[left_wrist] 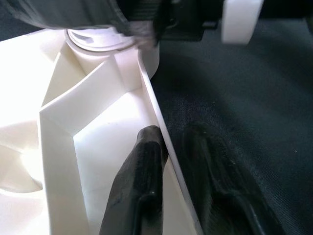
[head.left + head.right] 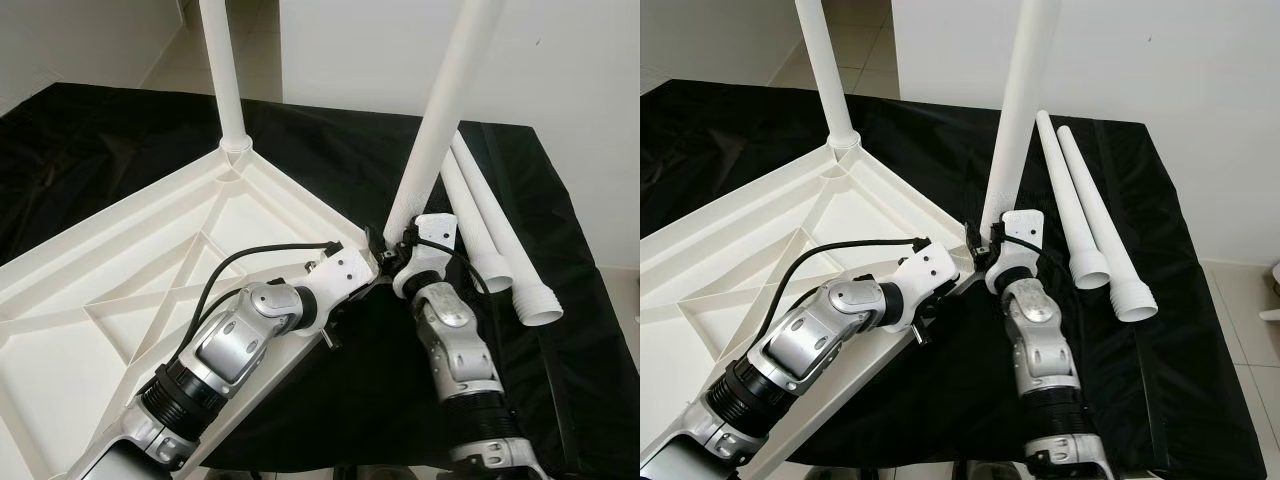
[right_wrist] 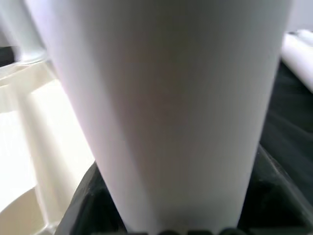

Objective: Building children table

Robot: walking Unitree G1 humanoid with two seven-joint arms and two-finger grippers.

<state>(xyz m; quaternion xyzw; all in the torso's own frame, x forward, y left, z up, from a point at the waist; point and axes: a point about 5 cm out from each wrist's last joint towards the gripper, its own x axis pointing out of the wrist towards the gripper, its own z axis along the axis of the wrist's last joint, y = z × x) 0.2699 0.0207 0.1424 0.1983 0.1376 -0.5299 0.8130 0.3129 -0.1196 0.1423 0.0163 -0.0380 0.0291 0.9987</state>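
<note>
The tabletop [image 2: 120, 300] lies upside down on the black cloth [image 2: 560, 420], ribs up, with one leg [image 2: 224, 70] already standing in the far corner socket. The right gripper [image 2: 385, 245] is closed around the base of a second leg [image 2: 440, 120], which rises up and away from the near-right corner, leaning slightly off vertical toward the robot's right. The left gripper [image 1: 171, 147] pinches the tabletop's rim just beside that same corner, one finger inside the wall and one outside on the cloth, its fingers narrowed onto the thin edge. The corner socket [image 1: 100, 41] sits directly ahead of the left fingers, and the leg's lower end meets it there; whether the thread is seated cannot be told. The coming move likely turns on bringing the leg's long axis in line with the socket's, straight up from the tabletop, while the left gripper steadies the edge. Two spare legs [image 2: 500, 240] lie side by side on the cloth, near the right arm's outer side.
</note>
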